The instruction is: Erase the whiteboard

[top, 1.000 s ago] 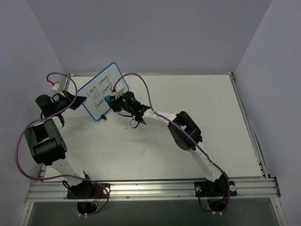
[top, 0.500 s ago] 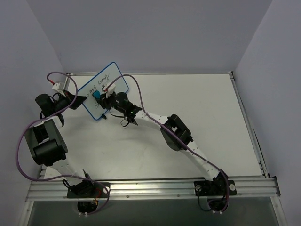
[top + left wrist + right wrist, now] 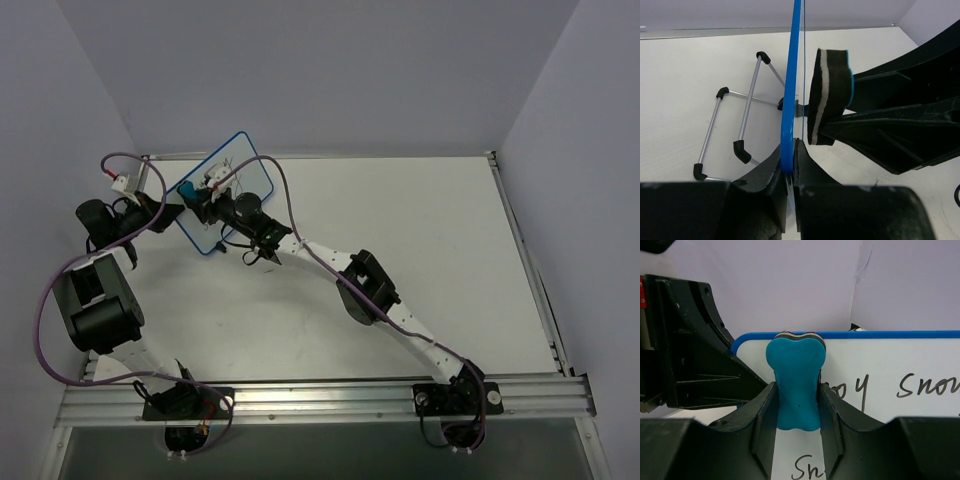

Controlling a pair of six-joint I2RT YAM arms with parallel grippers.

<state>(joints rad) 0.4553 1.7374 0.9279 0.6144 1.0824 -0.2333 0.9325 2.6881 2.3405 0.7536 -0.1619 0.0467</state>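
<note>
The whiteboard (image 3: 252,170), white with a blue frame, stands tilted at the table's back left. My left gripper (image 3: 174,212) is shut on its left edge. In the left wrist view the board (image 3: 791,85) is edge-on, pinched between the jaws of that gripper (image 3: 789,161). My right gripper (image 3: 194,194) is shut on a teal eraser (image 3: 187,188) held just in front of the board's upper left corner. The right wrist view shows the eraser (image 3: 796,385) between the jaws of the right gripper (image 3: 796,412), with black handwriting left on the board (image 3: 900,365) to the right and below.
A wire stand with black feet (image 3: 742,127) props the board from behind. White walls close in at the left and back. An aluminium rail (image 3: 320,400) runs along the near edge. Purple cables (image 3: 300,200) loop over both arms.
My right gripper has swept the eraser leftward across the board, from its right part to its upper left corner. Less writing shows. The left gripper has kept its hold.
</note>
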